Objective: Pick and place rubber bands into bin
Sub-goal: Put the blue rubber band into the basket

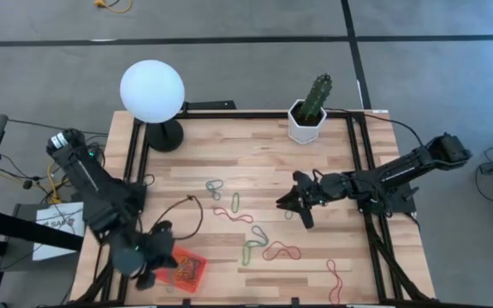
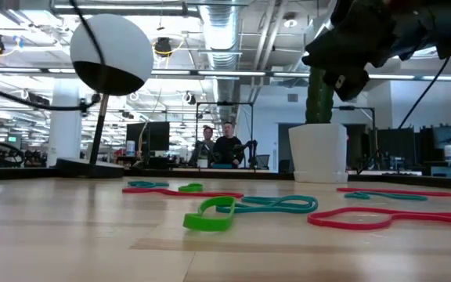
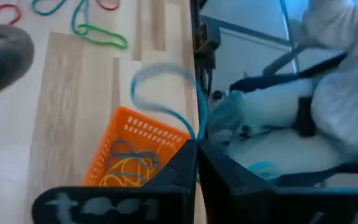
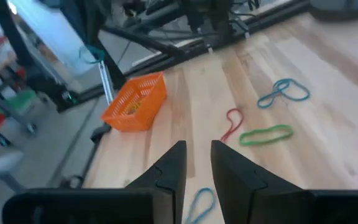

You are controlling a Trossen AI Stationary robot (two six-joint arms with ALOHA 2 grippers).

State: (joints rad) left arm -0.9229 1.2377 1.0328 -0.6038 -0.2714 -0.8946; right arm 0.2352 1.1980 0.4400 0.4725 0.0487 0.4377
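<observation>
closest to the lens, my left gripper (image 3: 194,149) is pinched together on a blue rubber band (image 3: 166,93), seemingly just beside the orange bin (image 3: 132,155); next i carry it over the bin and release; my right gripper (image 4: 197,163) hovers, fingers slightly parted, over the scattered bands (image 1: 255,235).

The bin (image 1: 187,270), a small square orange-red mesh basket, sits at the lower left of the high view near the table's front edge, with a tangle of yellow and blue bands inside (image 3: 129,165). A blue rubber band (image 3: 166,102) hangs as an arched loop above the bin. Loose rubber bands (image 1: 255,239) in red, green and grey-blue lie flat across the centre and lower right of the high view.
</observation>
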